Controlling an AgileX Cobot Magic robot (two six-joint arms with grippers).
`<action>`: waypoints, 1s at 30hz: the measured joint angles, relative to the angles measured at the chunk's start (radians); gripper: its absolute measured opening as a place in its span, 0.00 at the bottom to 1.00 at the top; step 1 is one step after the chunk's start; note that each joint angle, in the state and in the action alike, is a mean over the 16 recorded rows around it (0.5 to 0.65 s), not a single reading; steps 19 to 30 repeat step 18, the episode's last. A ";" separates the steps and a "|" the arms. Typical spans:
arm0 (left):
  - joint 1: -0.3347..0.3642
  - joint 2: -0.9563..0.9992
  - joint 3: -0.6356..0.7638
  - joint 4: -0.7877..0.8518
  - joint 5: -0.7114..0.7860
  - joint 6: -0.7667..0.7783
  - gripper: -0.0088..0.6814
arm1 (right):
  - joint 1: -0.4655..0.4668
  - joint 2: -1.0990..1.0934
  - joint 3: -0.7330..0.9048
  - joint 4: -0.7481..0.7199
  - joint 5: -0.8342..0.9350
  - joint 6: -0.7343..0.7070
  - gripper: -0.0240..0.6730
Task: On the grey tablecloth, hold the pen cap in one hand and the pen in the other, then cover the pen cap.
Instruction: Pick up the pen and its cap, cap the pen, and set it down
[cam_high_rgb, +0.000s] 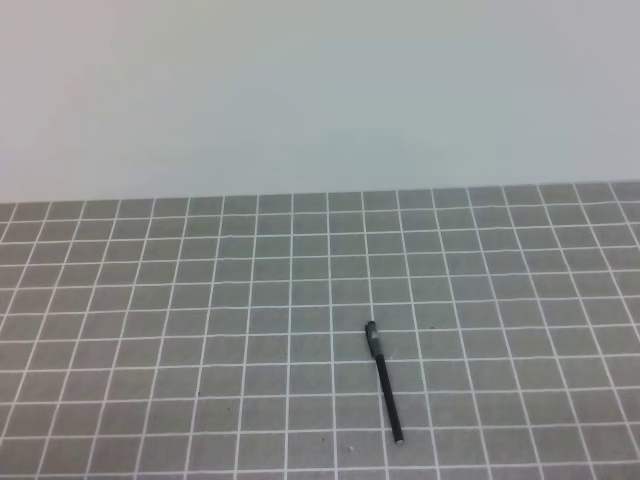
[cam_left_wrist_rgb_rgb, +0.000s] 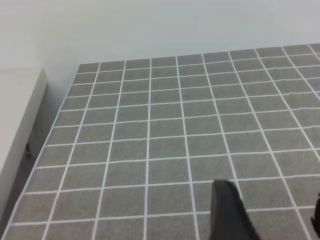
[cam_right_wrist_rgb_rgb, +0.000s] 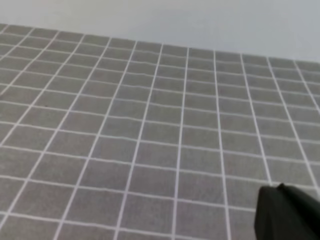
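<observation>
The pen (cam_high_rgb: 385, 383) is lying on the grey tablecloth (cam_high_rgb: 200, 330), right of centre near the front edge, pointing front-to-back. The cap seems already fitted. No gripper is showing there; left open, right closed.

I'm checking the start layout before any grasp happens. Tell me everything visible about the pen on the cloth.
The pen is a long, very thin black stick lying flat on the grey tablecloth, right of centre and toward the near edge in the high view. It runs nearly front to back, its far end leaning slightly left. That far end looks a little thicker, with a greyish band below it; whether that is the cap cannot be told. Only the cloth touches it, and neither wrist view shows it.
</observation>
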 joint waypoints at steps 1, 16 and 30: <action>0.000 -0.001 0.000 0.000 0.000 0.000 0.51 | -0.004 -0.003 -0.001 0.000 0.012 0.004 0.03; 0.000 0.002 0.000 0.000 0.000 0.000 0.51 | -0.043 -0.007 -0.002 -0.001 0.075 0.032 0.03; 0.000 0.004 0.000 0.000 0.000 0.000 0.51 | -0.043 -0.007 -0.001 -0.001 0.075 0.032 0.03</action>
